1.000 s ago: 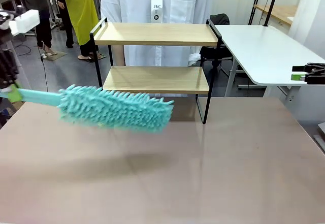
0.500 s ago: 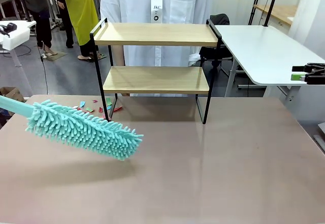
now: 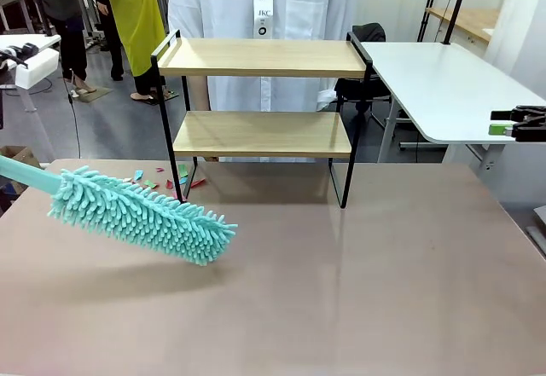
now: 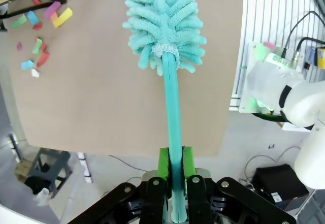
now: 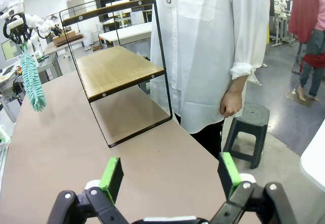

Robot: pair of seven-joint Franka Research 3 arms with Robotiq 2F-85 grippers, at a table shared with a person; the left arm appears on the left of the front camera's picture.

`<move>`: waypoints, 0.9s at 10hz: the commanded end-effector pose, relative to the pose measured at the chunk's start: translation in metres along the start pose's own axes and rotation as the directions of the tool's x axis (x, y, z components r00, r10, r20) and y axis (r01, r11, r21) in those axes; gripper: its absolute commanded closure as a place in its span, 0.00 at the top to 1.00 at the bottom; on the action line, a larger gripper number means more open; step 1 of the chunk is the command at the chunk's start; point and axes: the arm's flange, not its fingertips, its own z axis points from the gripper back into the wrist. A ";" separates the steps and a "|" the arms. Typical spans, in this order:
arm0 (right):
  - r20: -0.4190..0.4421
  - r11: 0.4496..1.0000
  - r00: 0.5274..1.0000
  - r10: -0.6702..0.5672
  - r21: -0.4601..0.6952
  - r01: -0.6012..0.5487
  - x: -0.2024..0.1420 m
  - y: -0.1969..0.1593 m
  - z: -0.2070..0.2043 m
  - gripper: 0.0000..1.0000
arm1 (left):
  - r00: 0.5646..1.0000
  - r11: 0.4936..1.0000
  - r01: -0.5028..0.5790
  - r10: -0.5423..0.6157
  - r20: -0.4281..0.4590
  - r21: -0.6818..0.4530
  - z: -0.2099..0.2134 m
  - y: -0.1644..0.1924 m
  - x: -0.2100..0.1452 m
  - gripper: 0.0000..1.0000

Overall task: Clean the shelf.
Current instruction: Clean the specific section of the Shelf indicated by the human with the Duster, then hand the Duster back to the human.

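The shelf [image 3: 261,95] stands at the table's far edge, both wooden boards bare; it also shows in the right wrist view [image 5: 119,66]. A teal fluffy duster [image 3: 141,214] hangs tilted over the table's left side, left of and in front of the shelf. Its handle runs off the left edge. My left gripper [image 4: 172,165] is shut on the duster's handle [image 4: 172,112], with the duster head [image 4: 162,21] pointing away. My right gripper [image 5: 170,176] is open and holds nothing. It hovers at the right edge [image 3: 505,121], off the table.
Small coloured scraps [image 3: 162,178] lie on the brown table [image 3: 341,282] by the shelf's left leg, also seen in the left wrist view [image 4: 38,31]. A person in a white coat [image 3: 260,9] stands behind the shelf. A white side table [image 3: 444,86] stands at the right.
The duster swung left and down, away from the shelf's lower tier, uncovering the scraps on the table. Over the last half second it barely moved. The right gripper stayed still.
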 end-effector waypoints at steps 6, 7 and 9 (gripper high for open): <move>0.000 1.000 1.000 0.005 -0.002 -0.005 0.003 0.001 -0.002 1.00 | 1.000 1.000 -0.002 0.002 0.004 -0.007 0.003 -0.004 -0.004 0.13; 0.000 1.000 1.000 0.005 -0.002 -0.005 0.003 0.001 -0.002 1.00 | 1.000 1.000 -0.002 0.002 0.004 -0.007 0.003 -0.004 -0.004 0.13; 0.000 1.000 1.000 0.000 0.000 0.000 0.000 0.000 0.000 1.00 | 1.000 1.000 -0.001 0.001 -0.001 -0.005 0.000 -0.001 -0.001 0.13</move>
